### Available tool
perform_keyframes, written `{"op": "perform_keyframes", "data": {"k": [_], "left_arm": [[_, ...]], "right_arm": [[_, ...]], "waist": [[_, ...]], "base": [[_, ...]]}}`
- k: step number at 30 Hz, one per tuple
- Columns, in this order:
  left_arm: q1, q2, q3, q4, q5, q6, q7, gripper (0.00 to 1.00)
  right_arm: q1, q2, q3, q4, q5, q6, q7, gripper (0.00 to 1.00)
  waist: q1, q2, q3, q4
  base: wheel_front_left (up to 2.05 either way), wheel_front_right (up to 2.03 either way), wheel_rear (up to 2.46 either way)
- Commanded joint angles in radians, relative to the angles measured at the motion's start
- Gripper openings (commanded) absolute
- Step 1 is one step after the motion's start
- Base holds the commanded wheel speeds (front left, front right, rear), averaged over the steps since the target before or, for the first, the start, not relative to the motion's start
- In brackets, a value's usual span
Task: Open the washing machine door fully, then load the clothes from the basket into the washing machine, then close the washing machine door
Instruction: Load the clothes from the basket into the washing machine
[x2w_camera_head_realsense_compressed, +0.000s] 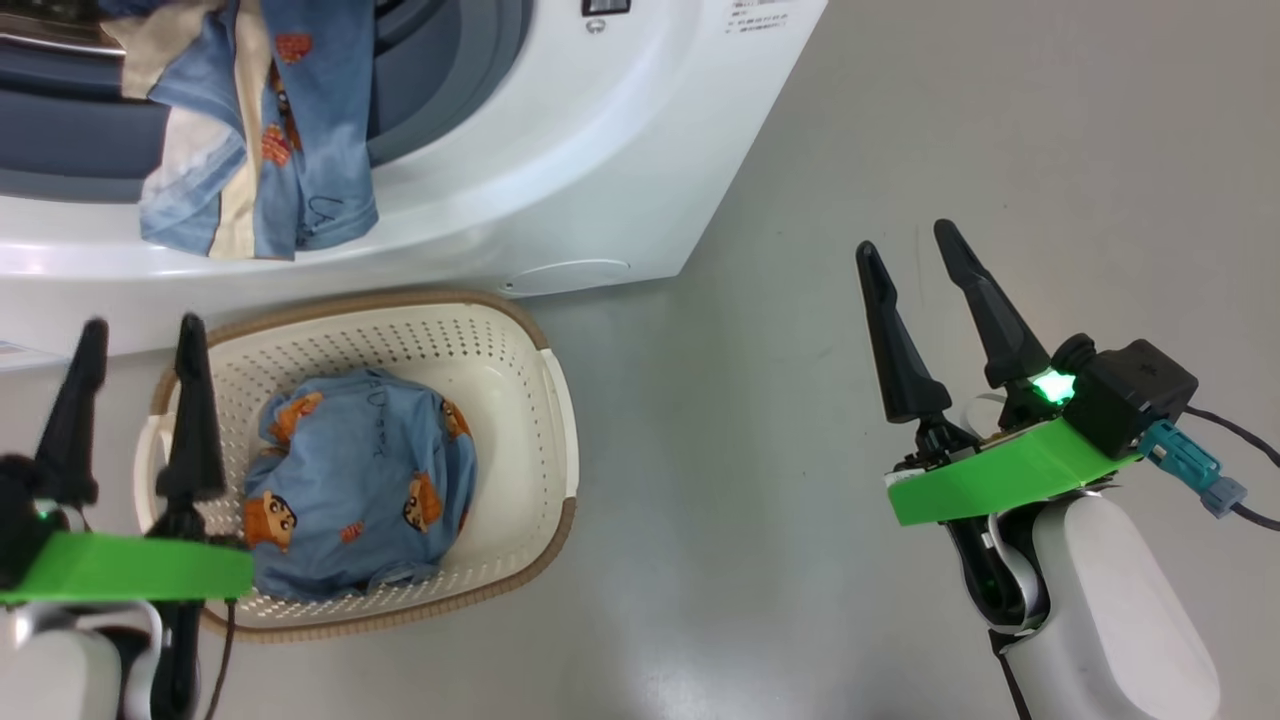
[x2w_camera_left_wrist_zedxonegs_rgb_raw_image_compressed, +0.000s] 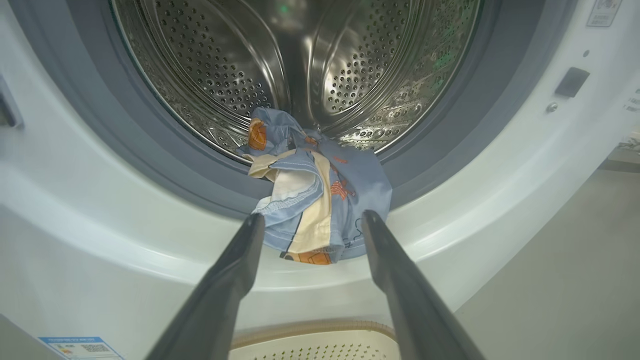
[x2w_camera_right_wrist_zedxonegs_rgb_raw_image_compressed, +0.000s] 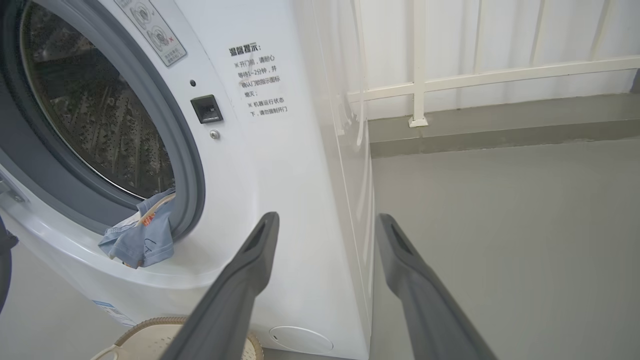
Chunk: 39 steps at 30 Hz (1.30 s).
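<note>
Stock as I see it from the console, left to right.

1. Left gripper (x2w_camera_head_realsense_compressed: 142, 323): jaws wide apart, nothing between them. It hangs over the basket's left rim, fingers aimed far, at the washer mouth.

2. Hung garment (x2w_camera_head_realsense_compressed: 265, 150): blue print with pale lining. The far part lies in the drum (x2w_camera_left_wrist_zedxonegs_rgb_raw_image_compressed: 300, 65). The near part spills over the gasket (x2w_camera_left_wrist_zedxonegs_rgb_raw_image_compressed: 150, 150) and down the white lip. Long axis runs far to near. In the left wrist view it sits dead ahead, between the lines of my two fingers and beyond their tips.

3. Bundle (x2w_camera_head_realsense_compressed: 360, 480): the second garment, balled in the basket (x2w_camera_head_realsense_compressed: 480, 350). It lies just right of the left gripper and below it. Roughly round, a little longer near to far.

4. Washer (x2w_camera_head_realsense_compressed: 600, 150): mouth open. The basket stands just in front of it.

5. Right gripper (x2w_camera_head_realsense_compressed: 905, 237): jaws apart, empty, over bare floor (x2w_camera_head_realsense_compressed: 1000, 100). It is well right of the basket and points past the washer's right corner.

Judgement: loading looks about half done. The left arm is much nearer both pieces. A straight push far would tuck the hung garment in. A drop down and right would reach the bundle.
</note>
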Motion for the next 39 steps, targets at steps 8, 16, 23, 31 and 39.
{"op": "perform_keyframes", "data": {"k": [8, 16, 23, 31, 39], "left_arm": [[0.024, -0.012, 0.057, -0.021, 0.032, -0.017, -0.005, 1.0], [-0.001, -0.006, 0.032, 0.065, -0.009, -0.025, -0.003, 1.0], [-0.127, 0.028, -0.071, 0.203, -0.043, -0.028, 0.055, 1.0], [-0.297, 0.039, -0.155, 0.365, -0.068, -0.028, 0.077, 1.0], [-0.464, 0.053, -0.197, 0.551, -0.083, -0.024, 0.104, 1.0]], "right_arm": [[0.041, -0.003, 0.017, -0.022, -0.012, 0.002, -0.005, 1.0], [0.042, -0.004, 0.025, -0.02, -0.01, 0.002, -0.005, 1.0], [0.039, -0.004, 0.027, -0.019, -0.01, 0.002, -0.005, 1.0], [0.031, -0.002, 0.041, -0.016, -0.005, 0.002, -0.005, 1.0], [0.027, 0.002, 0.035, -0.023, 0.0, 0.002, -0.005, 1.0]], "waist": [[0.0, -0.0001, -0.013, 0.007], [0.0, -0.0001, -0.015, 0.001], [0.0, -0.0001, -0.009, -0.005], [0.0, -0.0001, -0.001, -0.024], [0.0, -0.0001, 0.018, -0.048]], "base": [[0.0, 0.0, 0.0], [0.0, 0.0, 0.0], [0.0, 0.0, 0.0], [0.0, 0.0, 0.0], [0.0, 0.0, 0.0]]}}
